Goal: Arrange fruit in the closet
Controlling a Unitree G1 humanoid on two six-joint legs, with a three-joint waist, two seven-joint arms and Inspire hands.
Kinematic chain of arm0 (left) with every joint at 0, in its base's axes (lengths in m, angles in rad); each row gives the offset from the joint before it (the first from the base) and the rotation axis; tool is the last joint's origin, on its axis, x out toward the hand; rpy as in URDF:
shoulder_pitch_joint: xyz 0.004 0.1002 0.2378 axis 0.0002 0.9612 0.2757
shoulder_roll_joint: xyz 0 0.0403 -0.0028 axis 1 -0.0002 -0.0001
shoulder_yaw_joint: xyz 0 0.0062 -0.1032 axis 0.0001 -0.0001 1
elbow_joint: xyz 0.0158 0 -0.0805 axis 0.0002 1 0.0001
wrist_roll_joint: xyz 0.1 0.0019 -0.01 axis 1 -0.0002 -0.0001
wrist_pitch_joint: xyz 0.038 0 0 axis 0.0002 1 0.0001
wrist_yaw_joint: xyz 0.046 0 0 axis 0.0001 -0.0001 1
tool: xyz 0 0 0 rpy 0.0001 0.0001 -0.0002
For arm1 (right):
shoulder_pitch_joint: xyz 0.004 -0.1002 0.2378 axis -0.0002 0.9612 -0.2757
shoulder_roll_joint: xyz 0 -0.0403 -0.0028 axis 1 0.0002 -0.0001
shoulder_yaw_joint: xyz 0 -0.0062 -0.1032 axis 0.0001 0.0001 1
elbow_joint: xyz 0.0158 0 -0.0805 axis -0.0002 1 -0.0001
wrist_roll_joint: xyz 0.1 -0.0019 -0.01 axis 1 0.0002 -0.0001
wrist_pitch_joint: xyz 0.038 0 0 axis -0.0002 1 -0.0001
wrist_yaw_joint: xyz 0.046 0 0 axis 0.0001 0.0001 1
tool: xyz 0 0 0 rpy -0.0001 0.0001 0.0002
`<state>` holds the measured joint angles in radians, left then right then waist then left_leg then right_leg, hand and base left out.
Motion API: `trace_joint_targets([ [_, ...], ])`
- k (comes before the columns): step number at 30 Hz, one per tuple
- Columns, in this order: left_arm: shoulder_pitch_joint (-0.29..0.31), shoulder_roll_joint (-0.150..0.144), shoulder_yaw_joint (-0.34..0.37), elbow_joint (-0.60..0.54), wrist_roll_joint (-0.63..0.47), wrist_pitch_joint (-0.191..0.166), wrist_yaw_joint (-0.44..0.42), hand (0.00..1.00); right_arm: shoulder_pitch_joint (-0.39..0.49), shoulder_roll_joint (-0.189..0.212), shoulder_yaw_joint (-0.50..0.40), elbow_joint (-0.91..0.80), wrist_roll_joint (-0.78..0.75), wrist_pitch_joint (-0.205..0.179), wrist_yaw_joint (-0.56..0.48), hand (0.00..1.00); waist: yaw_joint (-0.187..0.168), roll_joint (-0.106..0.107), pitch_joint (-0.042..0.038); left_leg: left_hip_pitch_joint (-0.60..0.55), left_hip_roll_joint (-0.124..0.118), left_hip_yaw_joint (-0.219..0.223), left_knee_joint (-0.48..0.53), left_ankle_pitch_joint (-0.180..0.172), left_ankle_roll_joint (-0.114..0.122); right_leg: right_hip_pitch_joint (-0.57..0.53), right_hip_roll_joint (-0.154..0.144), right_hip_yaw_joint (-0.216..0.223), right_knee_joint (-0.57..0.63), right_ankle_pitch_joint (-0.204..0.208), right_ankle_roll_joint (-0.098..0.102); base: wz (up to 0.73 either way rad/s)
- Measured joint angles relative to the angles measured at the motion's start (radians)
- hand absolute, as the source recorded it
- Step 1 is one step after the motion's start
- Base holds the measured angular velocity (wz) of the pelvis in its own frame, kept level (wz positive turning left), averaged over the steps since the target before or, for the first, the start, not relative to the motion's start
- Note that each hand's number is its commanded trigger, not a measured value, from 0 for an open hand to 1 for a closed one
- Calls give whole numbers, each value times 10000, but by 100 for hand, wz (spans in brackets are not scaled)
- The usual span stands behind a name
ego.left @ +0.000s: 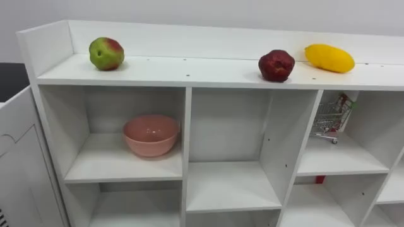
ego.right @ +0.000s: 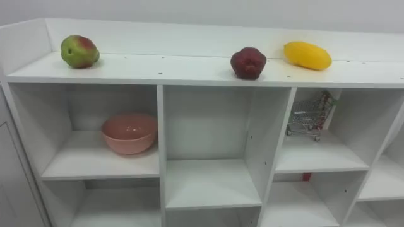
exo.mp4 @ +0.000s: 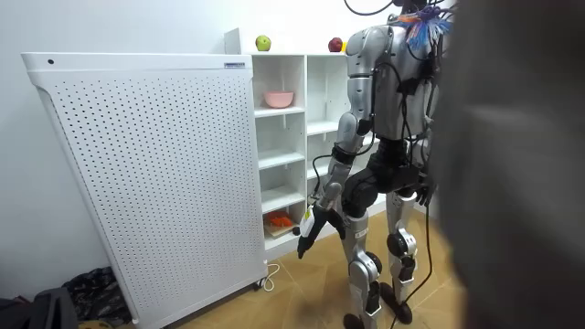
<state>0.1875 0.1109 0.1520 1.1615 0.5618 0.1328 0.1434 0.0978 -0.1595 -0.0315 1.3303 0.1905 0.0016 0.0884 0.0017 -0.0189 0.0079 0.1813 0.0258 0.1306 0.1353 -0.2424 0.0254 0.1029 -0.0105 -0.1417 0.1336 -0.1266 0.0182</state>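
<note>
White closet point(ego.left: 227, 126) w/ open compts faces the robot, seen from a bit above in the eye views. Task fruit sits on its top ledge, 3 pcs, each apart from the others. Green-red fruit point(ego.left: 106, 53) is at approx 10 o'clock of the view, near the ledge's left side wall. Dark red fruit point(ego.left: 276, 65) is at approx 1 o'clock, close to the ledge's front edge. Yellow fruit point(ego.left: 329, 58), long & lying on its side, is at 2-3 o'clock of the dark red one, just beside it w/ a small gap, further back toward the rear lip. Upper-left compt, at 5 o'clock of the green-red fruit: pink bowl point(ego.left: 151, 135), upright, mouth up, toward the compt's right wall. Upper-right compt, at 4-5 o'clock of the dark red fruit: toy shopping cart point(ego.left: 329, 120) on its wheels, w/ something green & red in it, too small to ID. Small red bit point(ego.left: 320, 180) shows at the back of the compt under the cart; can't tell what it is. Room view: robot stands upright on both feet right in front of the closet's open side, torso toward the shelves. White perforated panel point(exo.mp4: 137, 174) stands at the closet's 9 o'clock side & takes up the room view's left half. Left hand point(exo.mp4: 307, 233) hangs low by the thigh, level w/ the lower compts; too small to tell whether it's open or closed. Orange items point(exo.mp4: 279, 219) lie in a low compt at 9-10 o'clock of that hand. Dark bundle point(exo.mp4: 64, 297) lies on the floor at approx 7 o'clock, by the panel's foot.
</note>
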Motion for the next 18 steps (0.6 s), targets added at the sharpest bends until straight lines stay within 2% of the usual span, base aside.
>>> trace_joint_targets([
  [12,-85,-6,-92,-24,-42,-23,8,0,-13,46,3,-112,167,-103,-282,0,29,29,1,31,56,54,-24,-1,0,-3,8,62,10,0,0,-1],
  [18,-177,-8,29,-38,-38,-261,36,0,-5,71,-115,-167,264,-152,-657,0,43,110,-22,30,33,85,-22,-1,-1,-27,28,41,16,1,-1,0],
])
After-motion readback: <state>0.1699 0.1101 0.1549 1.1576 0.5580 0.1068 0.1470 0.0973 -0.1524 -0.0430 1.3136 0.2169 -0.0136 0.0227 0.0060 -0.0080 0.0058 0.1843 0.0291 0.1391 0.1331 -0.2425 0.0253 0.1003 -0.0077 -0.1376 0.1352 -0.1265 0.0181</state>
